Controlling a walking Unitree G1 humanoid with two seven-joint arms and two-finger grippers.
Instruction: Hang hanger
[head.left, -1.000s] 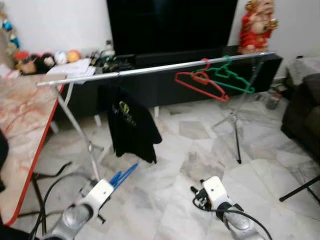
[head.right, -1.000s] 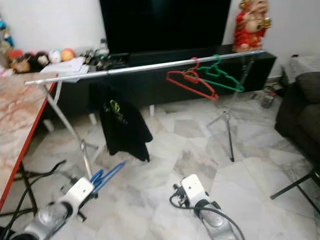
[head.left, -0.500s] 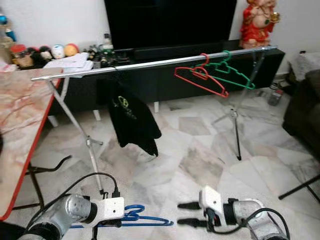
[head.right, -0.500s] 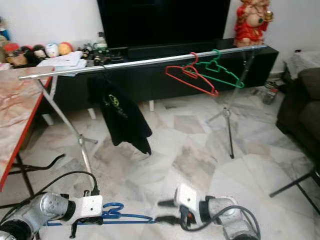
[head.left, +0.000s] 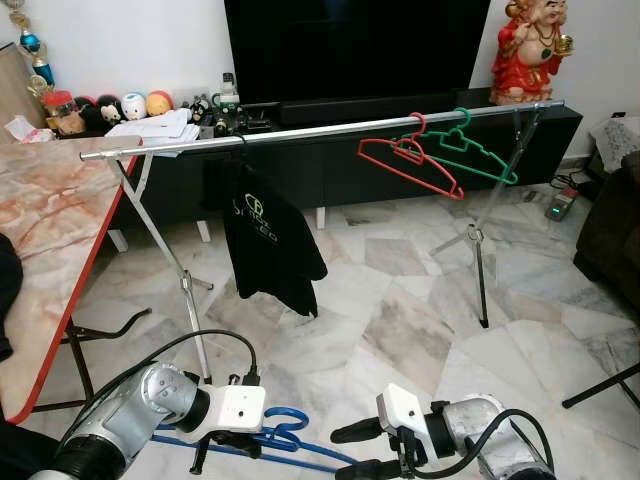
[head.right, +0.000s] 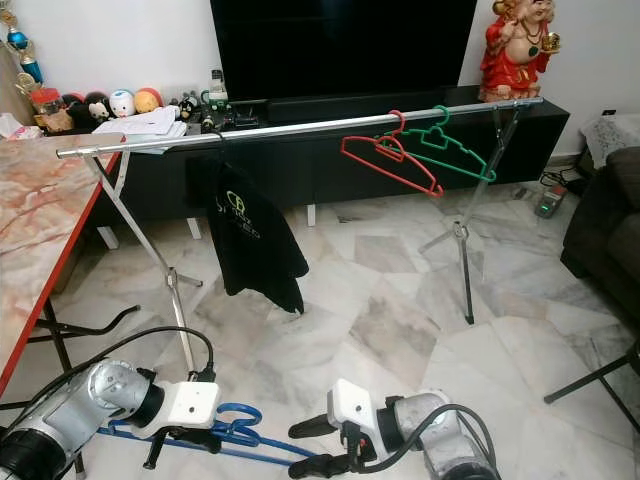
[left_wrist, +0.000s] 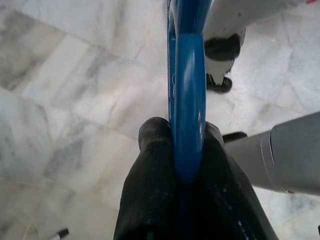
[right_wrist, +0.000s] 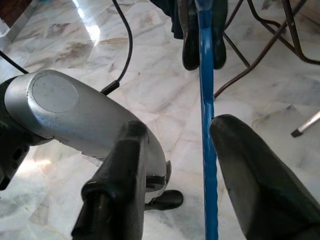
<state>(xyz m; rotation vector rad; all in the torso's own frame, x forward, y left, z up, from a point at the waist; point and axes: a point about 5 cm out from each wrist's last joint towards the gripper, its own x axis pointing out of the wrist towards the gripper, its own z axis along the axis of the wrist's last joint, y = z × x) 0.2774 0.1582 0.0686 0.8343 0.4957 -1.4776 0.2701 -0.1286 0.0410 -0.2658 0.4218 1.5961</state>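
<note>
Nearest you, your left gripper (head.left: 228, 455) pinches the blue hanger (head.left: 285, 442), a glossy, thin plastic rod with a curled hook, held low over the veined marble floor (head.left: 400, 320). In the left wrist view its ribbed black fingers (left_wrist: 150, 170) press together on the smooth blue bar. Your right gripper (head.left: 352, 450) is spread, one matte finger touching the hanger's bar, the other standing apart. Farther off, a slim silver rail (head.left: 330, 130) on tripod legs carries a limp black shirt (head.left: 268, 240), then a red hanger (head.left: 412, 168) and a green hanger (head.left: 470, 155), both wiry triangles.
</note>
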